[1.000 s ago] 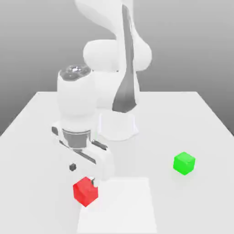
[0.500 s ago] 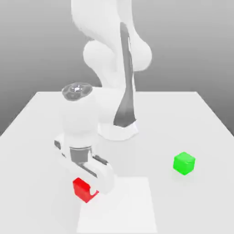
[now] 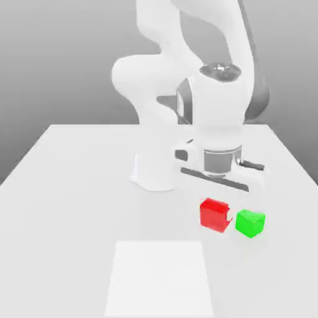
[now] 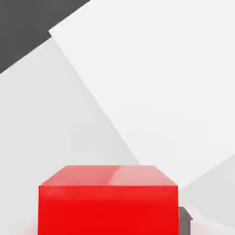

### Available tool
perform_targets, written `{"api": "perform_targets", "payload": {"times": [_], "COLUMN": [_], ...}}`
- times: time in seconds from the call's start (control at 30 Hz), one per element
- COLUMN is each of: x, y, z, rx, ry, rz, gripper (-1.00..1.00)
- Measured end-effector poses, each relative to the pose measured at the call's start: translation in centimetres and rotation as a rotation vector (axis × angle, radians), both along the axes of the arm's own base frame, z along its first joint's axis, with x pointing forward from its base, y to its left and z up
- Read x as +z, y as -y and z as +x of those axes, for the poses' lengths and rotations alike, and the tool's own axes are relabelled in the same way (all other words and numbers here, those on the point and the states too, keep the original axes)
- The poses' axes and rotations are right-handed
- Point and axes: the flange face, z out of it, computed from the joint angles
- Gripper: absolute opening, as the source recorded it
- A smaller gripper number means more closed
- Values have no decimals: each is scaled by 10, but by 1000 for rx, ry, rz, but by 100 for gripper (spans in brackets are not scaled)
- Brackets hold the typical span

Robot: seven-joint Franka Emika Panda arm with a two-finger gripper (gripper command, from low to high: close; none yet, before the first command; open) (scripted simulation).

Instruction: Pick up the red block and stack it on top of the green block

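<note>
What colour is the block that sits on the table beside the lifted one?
Bright green: the green block, clearest in the exterior view.

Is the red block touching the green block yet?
Apart. In the exterior view the red block hangs in the gripper, with a sliver of white between it and the green block.

Red block (image 3: 215, 214), matte cube, hanging tilted just off the green block's (image 3: 250, 223) side on the exterior view's left; green one sitting flat.
</note>
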Motion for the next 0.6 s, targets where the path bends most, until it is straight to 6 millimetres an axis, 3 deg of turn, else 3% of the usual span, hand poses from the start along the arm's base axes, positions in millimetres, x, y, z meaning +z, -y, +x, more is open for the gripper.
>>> {"api": "perform_targets", "payload": {"times": [0.2, 0.6], "x": [1, -56], "y": [-67, -69], "z": [-69, -74], "rx": [58, 59], "ry": [4, 17], "rz": [-38, -89], "gripper": [-100, -100]}}
